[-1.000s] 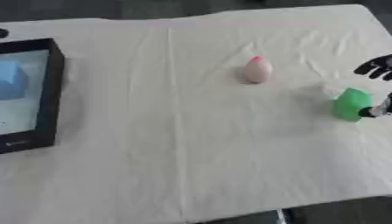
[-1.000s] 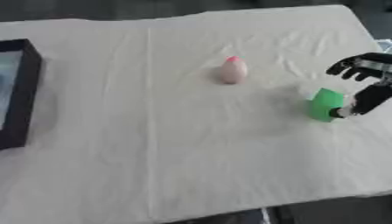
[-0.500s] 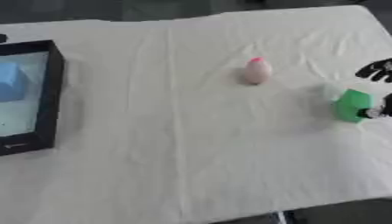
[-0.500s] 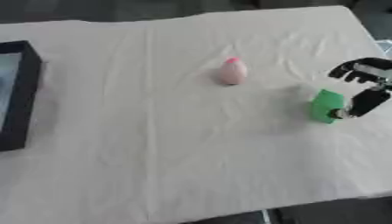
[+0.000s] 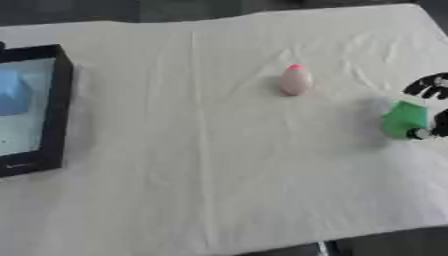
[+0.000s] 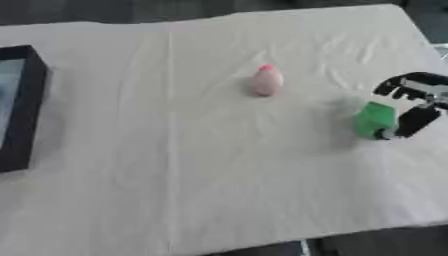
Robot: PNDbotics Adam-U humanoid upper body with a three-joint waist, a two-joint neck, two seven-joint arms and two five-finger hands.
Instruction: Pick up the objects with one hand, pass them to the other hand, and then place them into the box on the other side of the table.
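Tabletop point(image 6: 201, 165): lying under a cream cloth, creased lengthwise, running almost edge to edge.

Box point(image 5: 54, 107): black-walled, sitting at the far left edge of the tabletop. Its floor is showing pale blue-grey. A blue block point(image 5: 12, 92) is lying inside it, toward the far end. A faint pale mark is showing on the near wall; it is too blurred to read as writing.

Pink object point(image 6: 266, 81): egg-shaped, pale pink with a brighter red-pink tip, standing upright near the middle of the tabletop, toward the far side. It is well apart from the box and apart from everything else.

Green object point(image 6: 374, 120): a small bright green block, sitting on the cloth at the right side of the tabletop, nearer than the pink object and to its right. No label or writing is readable on it.

Right robot hand point(image 6: 413, 100): black with a silver tip, coming in from the right edge. Its fingers point(image 6: 399, 86) are curling over just beyond the green object, and its thumb is reaching down to the object's right side, the tip looking to be touching it. The grasp is not closed round the object; the object is resting on the cloth.

Left robot hand: only a dark tip showing at the far left edge, just beyond the box.
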